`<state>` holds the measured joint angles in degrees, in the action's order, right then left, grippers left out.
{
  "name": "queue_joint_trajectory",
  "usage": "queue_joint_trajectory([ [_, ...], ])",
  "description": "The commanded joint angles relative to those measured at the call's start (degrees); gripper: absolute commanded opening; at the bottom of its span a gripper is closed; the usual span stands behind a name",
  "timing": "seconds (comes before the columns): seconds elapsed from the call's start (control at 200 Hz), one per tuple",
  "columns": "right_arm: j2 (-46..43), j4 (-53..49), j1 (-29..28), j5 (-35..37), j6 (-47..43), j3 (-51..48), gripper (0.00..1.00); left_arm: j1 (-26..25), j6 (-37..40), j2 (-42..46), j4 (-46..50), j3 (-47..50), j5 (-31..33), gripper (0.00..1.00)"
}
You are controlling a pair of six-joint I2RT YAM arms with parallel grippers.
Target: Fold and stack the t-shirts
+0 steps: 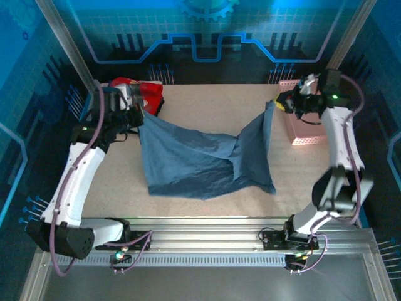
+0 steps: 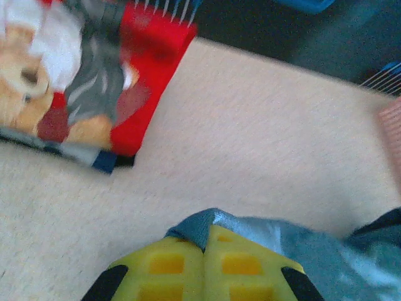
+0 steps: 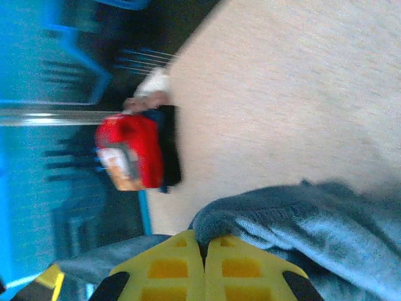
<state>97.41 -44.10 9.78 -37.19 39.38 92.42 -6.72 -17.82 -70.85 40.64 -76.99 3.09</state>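
Folding of slate-blue t-shirt (image 1: 200,160) appears barely begun: left hand (image 2: 205,248) and right hand (image 3: 203,248), each clamped on an edge at 10 and 2 o'clock, hold it slack across mid-worktop (image 1: 213,106), while red t-shirt (image 1: 141,91) lies folded at 11 o'clock.

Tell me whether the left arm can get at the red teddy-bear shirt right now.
Probably not yet: its fingers are shut on the slate-blue shirt. The red shirt lies close by with bare table between, so reach looks fine once it lets go.
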Motion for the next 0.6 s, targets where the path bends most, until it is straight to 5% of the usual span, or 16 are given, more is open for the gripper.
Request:
queue_joint_trajectory([
  [0.0, 6.73, 2.65, -1.76, 3.71, -4.39, 1.03, 0.18, 1.49, 1.80, -0.27, -5.31, 3.79, 4.99, 0.00],
  [0.085, 8.83, 3.80, -2.57, 4.58, -4.68, 2.34, 0.50, 1.71, 1.68, -0.86, -5.81, 5.65, 3.64, 0.00],
  [0.19, 3.91, -4.56, -4.50, 11.97, -11.21, 2.74, 0.62, 1.71, 0.96, -0.03, -7.66, 8.49, -0.19, 0.00],
  [0.335, -8.53, -10.07, -7.77, 17.08, -13.82, -10.88, 0.62, 1.19, 0.03, 1.23, -10.18, 12.75, -6.26, 0.00],
  [0.595, -19.16, 1.79, -9.37, 12.93, -7.30, -41.31, 0.48, -0.89, -0.70, 3.19, -11.63, 17.85, -10.69, 0.00],
])
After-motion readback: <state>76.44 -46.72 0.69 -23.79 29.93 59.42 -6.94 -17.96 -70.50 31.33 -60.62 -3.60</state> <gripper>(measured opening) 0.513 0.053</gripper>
